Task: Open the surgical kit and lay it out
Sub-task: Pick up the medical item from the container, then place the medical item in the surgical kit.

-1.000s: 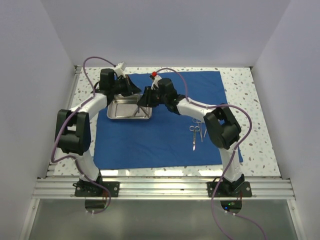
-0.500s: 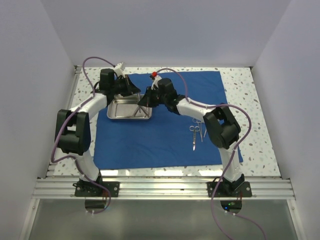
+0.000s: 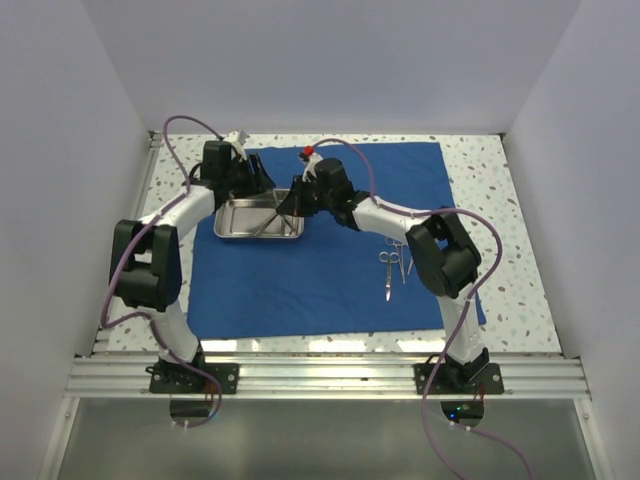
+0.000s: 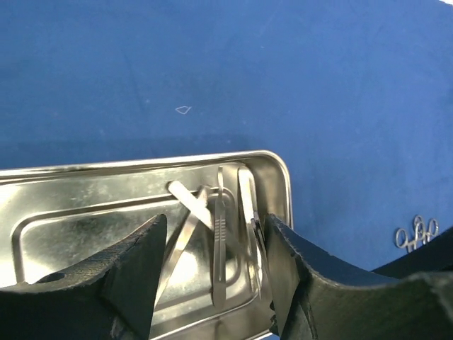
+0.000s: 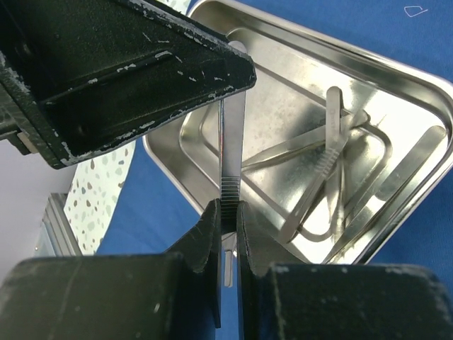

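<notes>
The royal-blue cloth (image 3: 320,290) lies spread flat on the table. The shiny steel tray (image 3: 222,232) sits on its far left part, with several slim silver instruments (image 4: 219,241) crossed inside. My left gripper (image 4: 212,237) hangs open over the tray's right end, its fingers (image 4: 134,269) wide apart and holding nothing. My right gripper (image 5: 226,209) is shut on the ribbed part of a thin silver instrument (image 5: 231,163), which runs up beneath the left gripper's black finger (image 5: 127,71). Ring-handled scissors and forceps (image 3: 392,262) lie on the cloth at the right.
The speckled tabletop (image 3: 500,200) shows around the cloth. White walls enclose the table on three sides. Both arms arch in over the tray, purple cables (image 3: 180,125) looping above them. A metal rail (image 3: 320,375) runs along the near edge.
My left gripper has gone from shut to open over the tray. My right gripper has closed on the thin instrument, and the left one has shifted slightly to the side.
</notes>
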Controlling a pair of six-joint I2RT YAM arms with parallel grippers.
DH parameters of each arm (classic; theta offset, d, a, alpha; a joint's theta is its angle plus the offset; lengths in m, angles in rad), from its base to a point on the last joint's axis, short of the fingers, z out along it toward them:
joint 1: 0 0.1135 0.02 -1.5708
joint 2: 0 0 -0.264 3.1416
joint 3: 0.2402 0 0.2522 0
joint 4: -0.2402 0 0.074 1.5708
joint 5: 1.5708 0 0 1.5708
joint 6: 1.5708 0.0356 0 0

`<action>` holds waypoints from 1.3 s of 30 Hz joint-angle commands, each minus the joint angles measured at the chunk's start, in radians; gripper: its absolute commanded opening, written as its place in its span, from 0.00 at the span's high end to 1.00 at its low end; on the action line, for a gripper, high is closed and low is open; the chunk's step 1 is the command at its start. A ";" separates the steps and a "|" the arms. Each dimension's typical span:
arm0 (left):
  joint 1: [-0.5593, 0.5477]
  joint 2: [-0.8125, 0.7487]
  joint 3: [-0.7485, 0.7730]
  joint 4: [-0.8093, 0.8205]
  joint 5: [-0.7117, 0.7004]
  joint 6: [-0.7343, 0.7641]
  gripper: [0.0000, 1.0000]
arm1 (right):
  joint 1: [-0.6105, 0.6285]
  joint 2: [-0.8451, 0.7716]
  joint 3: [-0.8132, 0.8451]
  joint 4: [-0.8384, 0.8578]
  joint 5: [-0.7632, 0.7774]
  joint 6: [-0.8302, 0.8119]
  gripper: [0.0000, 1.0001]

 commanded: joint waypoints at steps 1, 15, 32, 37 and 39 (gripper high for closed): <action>0.009 -0.048 0.033 -0.030 -0.149 0.038 0.39 | 0.002 -0.024 0.003 0.034 -0.009 -0.010 1.00; 0.009 -0.201 -0.091 0.060 -0.372 -0.012 0.38 | 0.001 -0.082 -0.058 0.019 0.037 -0.034 1.00; 0.009 -0.108 -0.095 0.143 -0.272 -0.037 0.40 | -0.022 -0.227 -0.152 -0.026 0.118 -0.064 1.00; 0.008 0.010 -0.064 0.148 -0.221 -0.046 0.44 | -0.024 -0.244 -0.140 -0.078 0.163 -0.051 1.00; 0.008 0.042 -0.056 0.152 -0.209 -0.044 0.50 | -0.022 -0.282 -0.173 -0.096 0.201 -0.059 1.00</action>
